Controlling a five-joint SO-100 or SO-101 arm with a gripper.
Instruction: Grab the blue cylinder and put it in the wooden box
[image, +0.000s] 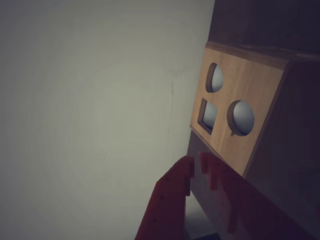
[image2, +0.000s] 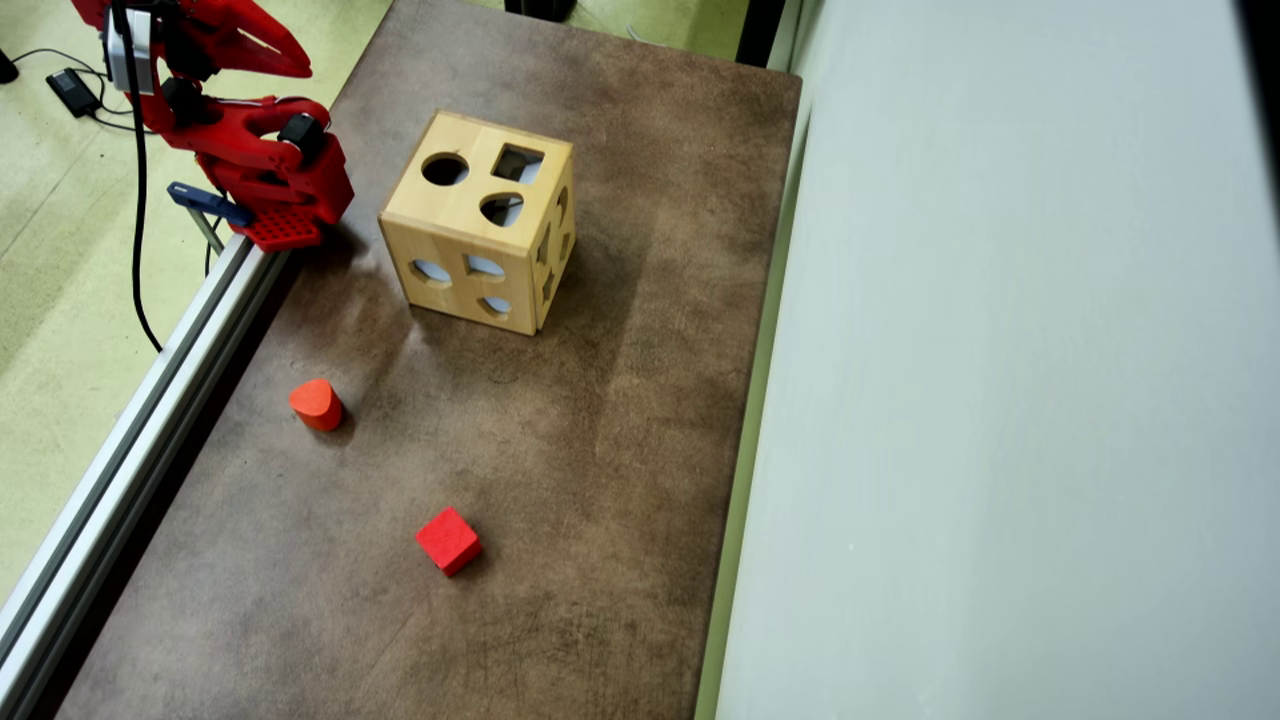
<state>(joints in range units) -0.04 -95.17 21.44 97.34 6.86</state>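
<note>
In the overhead view, a red cube (image2: 447, 540) and an orange-red rounded block (image2: 316, 404) are lying apart on the counter (image2: 600, 450); farther back the wooden box (image2: 478, 220) is standing. No blue cylinder is showing. In the wrist view, the fingers (image: 196, 162) are sitting nearly closed, holding nothing, beside the box.

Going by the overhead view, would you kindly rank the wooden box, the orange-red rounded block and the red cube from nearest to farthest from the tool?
From the tool, top left:
1. Wooden box, just right of the arm.
2. Orange-red rounded block, lower, near the rail.
3. Red cube, lowest, mid-table.
</note>
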